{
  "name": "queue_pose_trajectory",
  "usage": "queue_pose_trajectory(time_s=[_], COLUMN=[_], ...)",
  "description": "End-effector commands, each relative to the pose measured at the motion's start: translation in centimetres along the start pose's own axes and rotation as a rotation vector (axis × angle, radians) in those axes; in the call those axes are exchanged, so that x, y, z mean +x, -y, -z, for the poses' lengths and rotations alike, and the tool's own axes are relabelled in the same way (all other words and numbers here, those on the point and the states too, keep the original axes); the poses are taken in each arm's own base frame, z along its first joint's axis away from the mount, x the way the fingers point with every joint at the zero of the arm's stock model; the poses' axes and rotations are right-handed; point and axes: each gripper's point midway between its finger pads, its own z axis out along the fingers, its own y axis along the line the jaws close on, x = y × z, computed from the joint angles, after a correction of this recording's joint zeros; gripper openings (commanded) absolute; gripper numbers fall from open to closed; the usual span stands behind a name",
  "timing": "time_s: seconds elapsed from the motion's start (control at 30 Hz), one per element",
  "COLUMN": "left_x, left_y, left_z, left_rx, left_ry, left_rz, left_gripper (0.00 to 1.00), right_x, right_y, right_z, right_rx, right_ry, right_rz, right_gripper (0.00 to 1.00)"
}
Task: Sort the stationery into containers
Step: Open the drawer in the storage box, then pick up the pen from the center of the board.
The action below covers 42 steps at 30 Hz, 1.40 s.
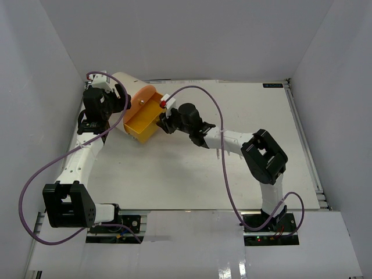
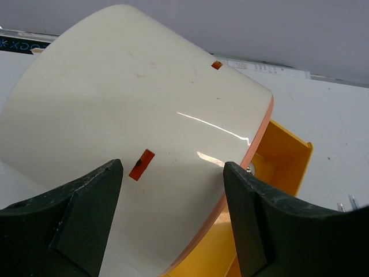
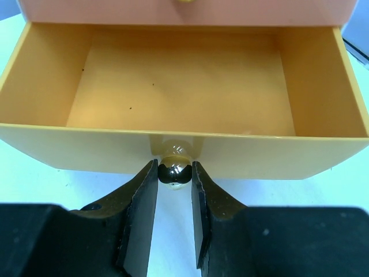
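The cream cylindrical organizer (image 1: 129, 87) lies at the back left; its curved body fills the left wrist view (image 2: 132, 98). Its yellow drawer (image 1: 142, 123) is pulled out and empty inside (image 3: 184, 86). My right gripper (image 3: 174, 173) is shut on the drawer's brass knob (image 3: 175, 171); in the top view it (image 1: 167, 118) sits at the drawer's front. My left gripper (image 2: 173, 167) is open, its jaws spread over the organizer's cream wall; in the top view it (image 1: 107, 104) is at the organizer's left side. I see no pens or markers clearly.
A pink band (image 3: 184, 8) of the organizer's face sits above the open drawer. Small pale bits (image 1: 219, 154) lie on the white table under my right forearm, too small to identify. Grey walls close in on the left, back and right.
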Motion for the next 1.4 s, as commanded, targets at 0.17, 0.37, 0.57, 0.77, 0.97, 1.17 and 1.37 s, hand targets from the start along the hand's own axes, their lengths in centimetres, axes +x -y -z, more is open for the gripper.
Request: queue_pose_trajectory(time_s=[0.17,0.37,0.57,0.77,0.97,1.17,1.37], left_x=[1.5,1.6,1.5,1.0,0.8,0.5,-0.5], left_y=[0.1,0.1,0.1,0.2,0.2,0.2,0.0], left_z=[0.7,0.7,0.7,1.0,1.1,1.3,2.0], left_rx=[0.013,0.013,0.013,0.014,0.009,0.007,-0.01], left_ry=[-0.052,-0.055,-0.053,-0.041,-0.037,-0.03,-0.008], left_rz=[0.018,0.018,0.016,0.015,0.013,0.012,-0.01], left_gripper=[0.81,0.81,0.82,0.86,0.88,0.91,0.96], right_x=[-2.4,-2.0,-2.4,-4.6,-3.3,2.8,10.8], right_y=[-0.1,-0.5,-0.7,0.2,2.3,9.0,14.4], right_z=[3.0,3.7,4.3,7.6,12.1,18.3,25.3], right_rx=[-0.004,-0.023,-0.031,0.035,0.149,0.466,0.714], right_ry=[0.052,0.029,0.025,0.046,-0.028,-0.215,-0.427], right_rz=[0.029,0.027,0.01,-0.018,-0.046,-0.159,-0.406], right_gripper=[0.14,0.15,0.27,0.61,0.82,0.83,0.77])
